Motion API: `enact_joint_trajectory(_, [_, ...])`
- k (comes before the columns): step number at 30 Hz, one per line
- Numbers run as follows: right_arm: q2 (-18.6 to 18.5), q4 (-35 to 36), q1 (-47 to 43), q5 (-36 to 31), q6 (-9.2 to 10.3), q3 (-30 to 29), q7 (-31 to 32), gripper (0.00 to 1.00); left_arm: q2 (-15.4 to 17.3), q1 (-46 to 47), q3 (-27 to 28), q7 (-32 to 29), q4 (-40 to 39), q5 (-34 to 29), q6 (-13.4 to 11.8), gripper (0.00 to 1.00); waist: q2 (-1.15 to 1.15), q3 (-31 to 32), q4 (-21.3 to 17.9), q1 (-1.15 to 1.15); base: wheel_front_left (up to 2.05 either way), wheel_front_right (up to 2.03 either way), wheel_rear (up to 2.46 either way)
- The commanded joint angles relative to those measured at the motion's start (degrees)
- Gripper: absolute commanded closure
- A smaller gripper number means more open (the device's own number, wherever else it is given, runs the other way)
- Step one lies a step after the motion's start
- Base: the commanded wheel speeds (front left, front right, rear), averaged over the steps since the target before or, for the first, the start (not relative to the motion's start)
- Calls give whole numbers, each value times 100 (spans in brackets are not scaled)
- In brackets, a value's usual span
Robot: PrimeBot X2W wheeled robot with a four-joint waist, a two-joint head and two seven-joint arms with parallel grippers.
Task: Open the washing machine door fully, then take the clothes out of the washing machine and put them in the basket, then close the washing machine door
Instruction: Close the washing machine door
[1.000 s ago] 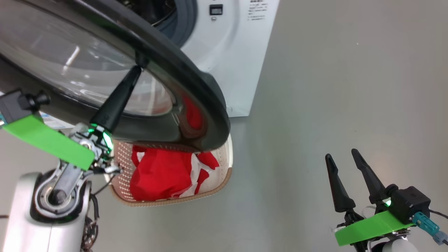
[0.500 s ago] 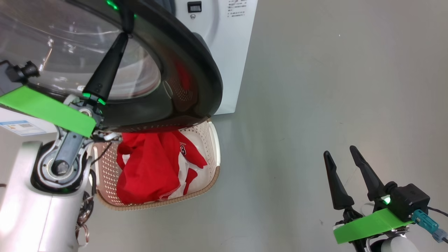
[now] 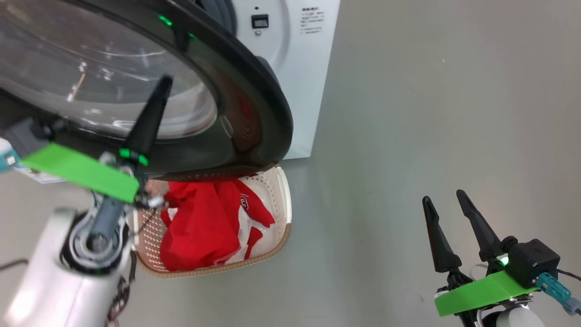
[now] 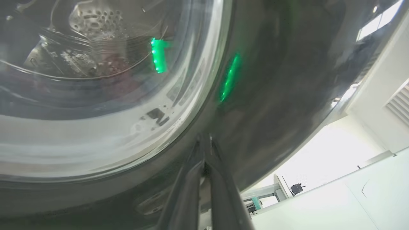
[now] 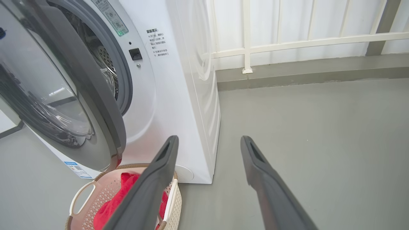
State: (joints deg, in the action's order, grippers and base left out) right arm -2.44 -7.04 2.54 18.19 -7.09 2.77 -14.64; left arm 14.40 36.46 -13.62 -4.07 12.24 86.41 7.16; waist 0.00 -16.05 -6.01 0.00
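Observation:
The washing machine door point(image 3: 258, 95), with its black rim and clear bowl, stands partly open in front of the white washing machine point(image 3: 295, 68). My left gripper point(image 3: 164, 81) is shut with nothing in it. It points up at the door's outer face. In the left wrist view its tips point(image 4: 204, 143) are just clear of the door point(image 4: 271, 80), in front of the dark rim. The red and white clothes point(image 3: 199, 231) lie in the basket point(image 3: 268, 190) on the floor under the door. My right gripper point(image 3: 447, 197) is open at the lower right, over bare floor.
The right wrist view looks past my open right gripper point(image 5: 209, 140) at the machine point(image 5: 179, 95), the door point(image 5: 91, 91) and the basket point(image 5: 83, 191) holding the clothes point(image 5: 123, 195). Grey floor stretches right to a white railing point(image 5: 246, 48).
The head camera has shifted. My left gripper's tip has drawn back a little from the door's rim. The right arm has stayed put.

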Motion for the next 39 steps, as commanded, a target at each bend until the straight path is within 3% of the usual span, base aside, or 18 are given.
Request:
enact_joint_trajectory(1, [-43, 131, -21, 9, -40, 116, -36, 0, 255, -82, 136, 72, -121, 24, 33, 100, 0, 65, 76, 0, 0, 0, 0])
enact_joint_trajectory(9, [-43, 103, -113, -57, -40, 52, -36, 0, 385, -837, -64, 512, -108, 84, 33, 98, 0, 251, 285, 0, 0, 0, 0])
enact_joint_trajectory(14, [-43, 78, -204, -81, -40, 20, -36, 0, 493, -1385, -184, 851, -91, 61, 33, 62, 0, 398, 395, 0, 0, 0, 0])
enact_joint_trajectory(17, [-43, 75, -272, -89, -40, -8, -36, 0, 564, -1715, -233, 1052, -83, 69, 33, 51, 0, 473, 452, 0, 0, 0, 0])
enact_joint_trajectory(21, [-43, 75, -367, -95, -40, -37, -36, 0, 688, -2113, -358, 1318, -49, 15, 33, 9, 0, 560, 504, 0, 0, 0, 0])
enact_joint_trajectory(23, [-43, 74, -404, -96, -40, -52, -36, 0, 733, -2278, -395, 1432, -21, 37, 33, 0, 0, 592, 525, 0, 0, 0, 0])
enact_joint_trajectory(32, [-43, 54, -603, -102, -40, -148, -36, 0, 869, -2887, -383, 1818, 115, -37, 33, 0, 0, 745, 610, 0, 0, 0, 0])
enact_joint_trajectory(39, [-43, 33, -755, -124, -40, -240, -36, 0, 950, -3129, -249, 1902, 362, -659, 33, 0, 0, 861, 650, 0, 0, 0, 0])
